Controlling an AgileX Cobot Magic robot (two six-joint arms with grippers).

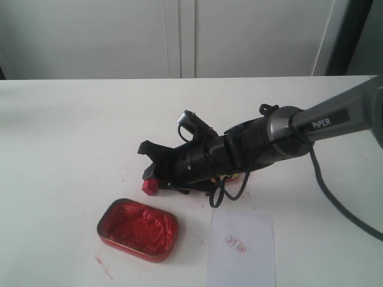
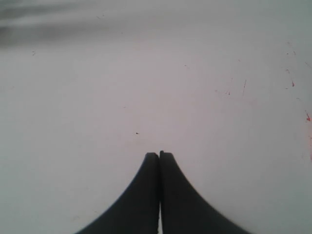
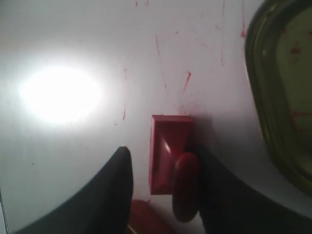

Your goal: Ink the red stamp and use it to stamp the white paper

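The red stamp lies on its side on the white tabletop, just above the oval tin of red ink paste. My right gripper reaches across to it and stands open around it. In the right wrist view the stamp's round knob rests against one finger, and a gap separates the other finger from the square base. The white paper, bearing a small red imprint, lies at the front right of the tin. My left gripper is shut and empty over bare table.
The gold oval lid with red smears lies close beside the stamp, mostly hidden under the right arm in the exterior view. Red ink streaks mark the tabletop around the tin. The arm's cable trails off to the right.
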